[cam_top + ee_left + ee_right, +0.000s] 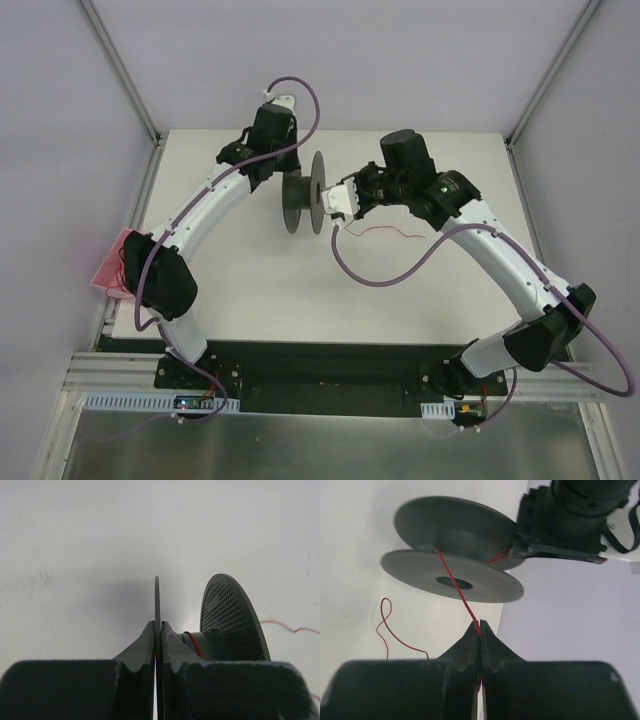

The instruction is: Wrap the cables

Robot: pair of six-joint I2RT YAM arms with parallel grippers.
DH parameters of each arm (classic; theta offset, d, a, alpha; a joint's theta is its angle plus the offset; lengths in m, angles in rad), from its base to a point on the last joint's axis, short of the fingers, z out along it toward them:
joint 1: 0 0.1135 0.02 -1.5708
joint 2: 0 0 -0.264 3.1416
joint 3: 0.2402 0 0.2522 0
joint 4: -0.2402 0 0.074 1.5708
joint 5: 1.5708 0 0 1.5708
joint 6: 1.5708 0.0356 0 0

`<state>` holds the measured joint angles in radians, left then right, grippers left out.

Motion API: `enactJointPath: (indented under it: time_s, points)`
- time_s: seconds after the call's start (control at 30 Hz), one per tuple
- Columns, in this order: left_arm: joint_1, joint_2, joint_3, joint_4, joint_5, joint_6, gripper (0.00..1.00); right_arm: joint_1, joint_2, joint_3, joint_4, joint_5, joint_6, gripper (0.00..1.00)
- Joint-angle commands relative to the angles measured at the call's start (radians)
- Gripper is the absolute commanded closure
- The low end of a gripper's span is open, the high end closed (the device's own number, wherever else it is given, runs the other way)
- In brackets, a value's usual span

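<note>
L end effector is clamped on the thin edge of one disc of the spool: dark grey matte plastic, two round discs w/ fine perforated texture, smooth cylindrical hub btwn them, discs upright. R end effector is closed, pinching the red wire, which is thread-thin and runs straight from the hub across the near disc to the fingertips. Rest of wire lies slack in wavy loops on the white matte tabletop, just R of spool.

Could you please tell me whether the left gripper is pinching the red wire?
No, the left gripper is shut on the spool's thin flange, not the red wire.
</note>
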<state>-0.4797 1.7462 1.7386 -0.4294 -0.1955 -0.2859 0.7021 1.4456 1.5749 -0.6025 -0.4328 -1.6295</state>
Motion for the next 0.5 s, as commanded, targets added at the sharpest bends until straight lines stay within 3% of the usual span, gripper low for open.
enactJointPath:
  time_s: [0.0,0.13,0.47]
  points:
    - [-0.034,-0.1,-0.065,0.118,0.056,0.102,1.0,-0.042,0.032,0.082,0.058,0.022,0.005,1.0]
    - [-0.057,-0.135,-0.123,0.144,0.08,0.131,1.0,-0.062,0.065,0.111,0.105,0.038,0.048,1.0]
    - [-0.068,-0.208,-0.244,0.207,0.321,0.191,1.0,-0.167,0.171,0.23,0.178,0.04,0.259,1.0]
